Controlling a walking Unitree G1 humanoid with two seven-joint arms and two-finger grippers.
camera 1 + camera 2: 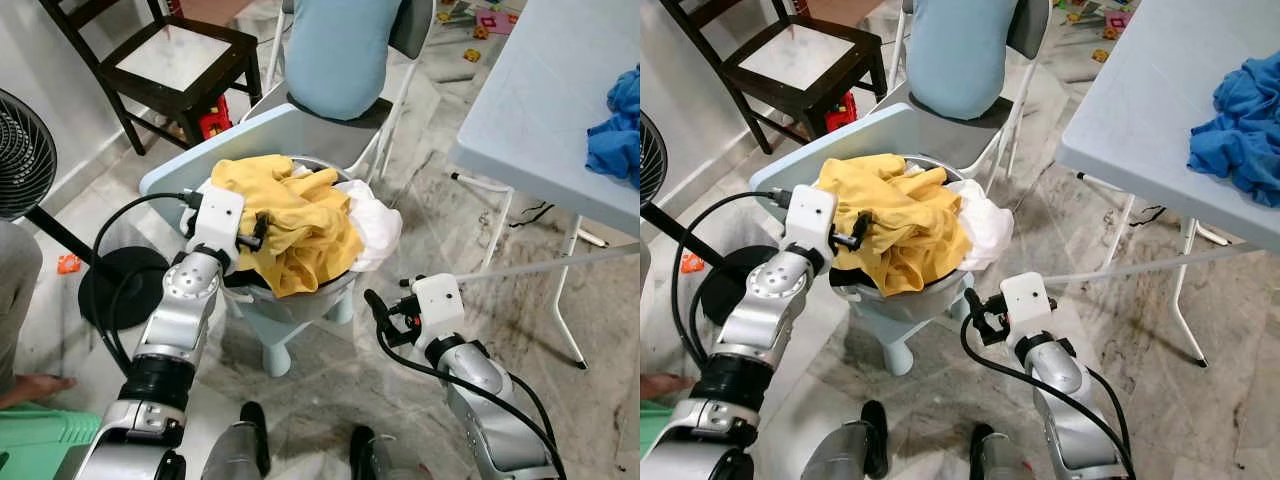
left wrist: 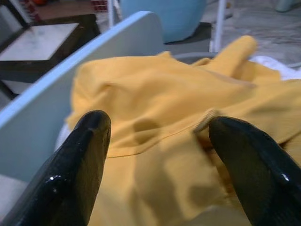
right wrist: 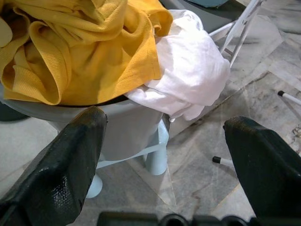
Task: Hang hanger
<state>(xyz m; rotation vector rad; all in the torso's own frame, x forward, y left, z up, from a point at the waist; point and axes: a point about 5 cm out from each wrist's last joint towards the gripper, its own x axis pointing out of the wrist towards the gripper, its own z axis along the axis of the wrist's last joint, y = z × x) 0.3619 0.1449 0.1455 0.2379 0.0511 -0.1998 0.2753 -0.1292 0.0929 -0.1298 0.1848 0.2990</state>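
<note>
A pale grey basin [image 1: 300,292] sits on a small light blue chair [image 1: 240,140]. It is heaped with a crumpled yellow garment [image 1: 290,215] and a white garment [image 1: 375,225] that spills over its right rim. My left gripper [image 2: 157,127] is open at the basin's left side, its fingers just over the yellow cloth and holding nothing. My right gripper [image 1: 378,308] is open and empty, low beside the basin's right front, apart from it. I make out no hanger.
A light blue table [image 1: 540,100] with a blue cloth [image 1: 615,130] stands at the right, its white legs [image 1: 575,300] close to my right arm. Behind the basin are a folding chair [image 1: 340,60] and a dark wooden chair [image 1: 170,60]. A fan [image 1: 20,150] and a person's foot [image 1: 30,385] are at the left.
</note>
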